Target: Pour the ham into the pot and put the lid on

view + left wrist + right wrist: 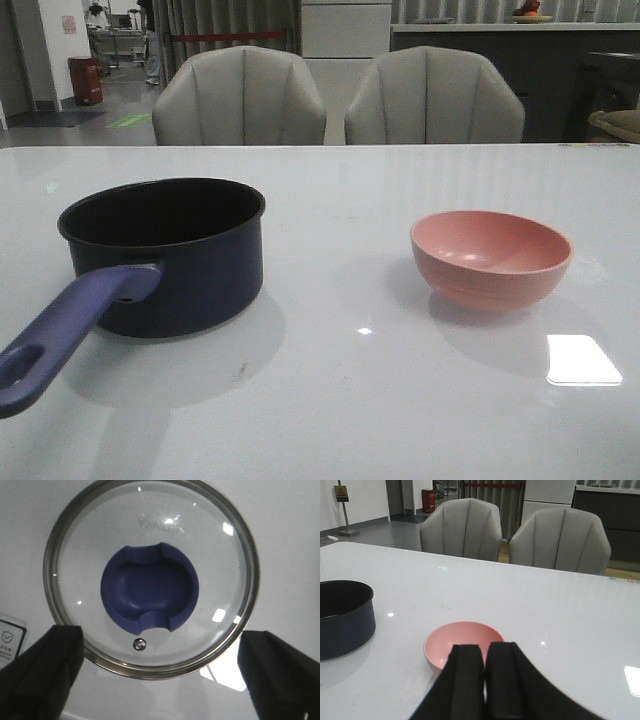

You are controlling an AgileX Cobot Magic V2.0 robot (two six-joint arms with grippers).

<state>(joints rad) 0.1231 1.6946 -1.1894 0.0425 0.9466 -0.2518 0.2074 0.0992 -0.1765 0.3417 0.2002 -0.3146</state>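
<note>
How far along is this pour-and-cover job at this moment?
Nothing looks done yet. The pot stands uncovered; no ham shows in the pink bowl. The glass lid lies flat under the open left pincer, ungrasped. The right pincer is shut, just short of the bowl. Pouring and covering remain.

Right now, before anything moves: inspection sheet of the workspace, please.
Surface: glossy white table, light glare patches.
Pot: upright, uncovered, handle toward the robot's left; inside looks dark, contents not discernible.
Lid: flat on the table, knob up, below the left gripper.
Pink bowl: upright; no ham visible from these angles.
Clutter: a label with a shield icon beside the lid.
Grippers: left fingers spread wide, holding nothing; right gripper closed, empty, near the bowl.
Cables: nothing seen.
Surroundings: two grey chairs behind the table.
</note>
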